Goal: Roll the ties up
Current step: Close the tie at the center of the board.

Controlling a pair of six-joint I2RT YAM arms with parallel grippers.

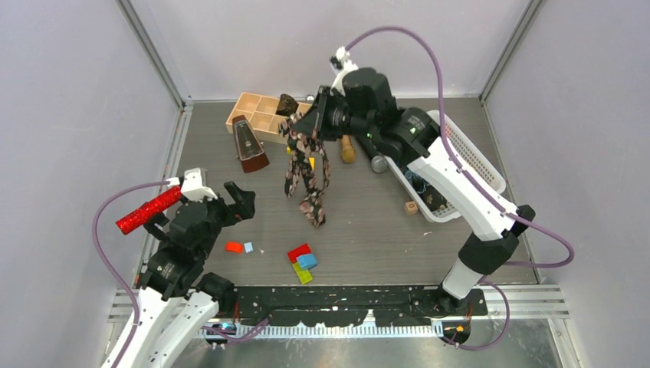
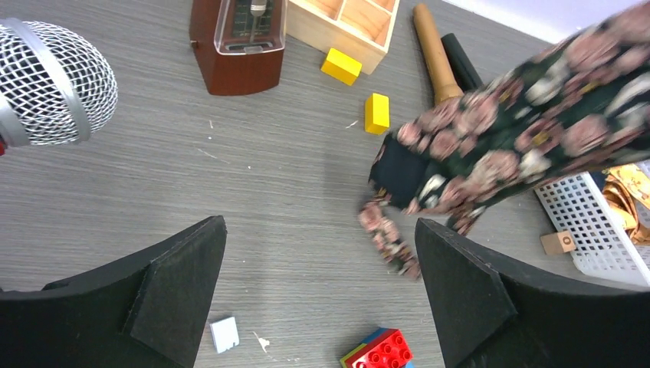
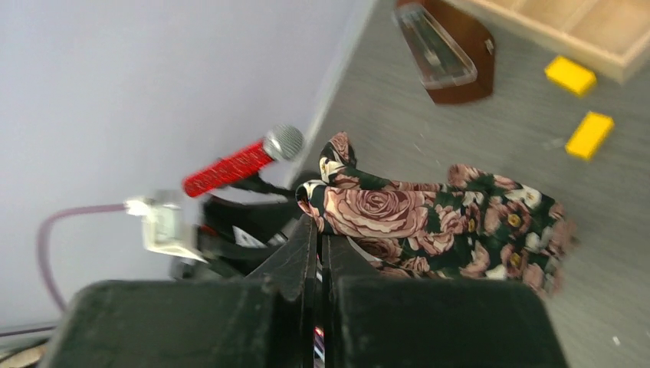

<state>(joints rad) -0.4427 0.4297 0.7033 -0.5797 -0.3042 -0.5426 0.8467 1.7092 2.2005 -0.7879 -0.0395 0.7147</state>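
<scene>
A black tie with pink flowers (image 1: 306,172) hangs from my right gripper (image 1: 295,123), high above the table's middle; its lower end trails near the table. In the right wrist view the jaws (image 3: 318,222) are shut on the tie (image 3: 429,222). It also shows in the left wrist view (image 2: 529,130). My left gripper (image 1: 238,201) is open and empty at the near left; its fingers (image 2: 180,284) frame bare table. A golden-orange tie (image 2: 628,184) lies in the white basket (image 1: 467,153). Other ties are hidden.
A red glittery microphone (image 1: 149,211) sits by my left arm. A wooden metronome (image 1: 249,144) and a wooden compartment box (image 1: 260,111) stand at the back left. Yellow blocks (image 2: 375,113) and red, blue and green bricks (image 1: 301,262) lie on the table.
</scene>
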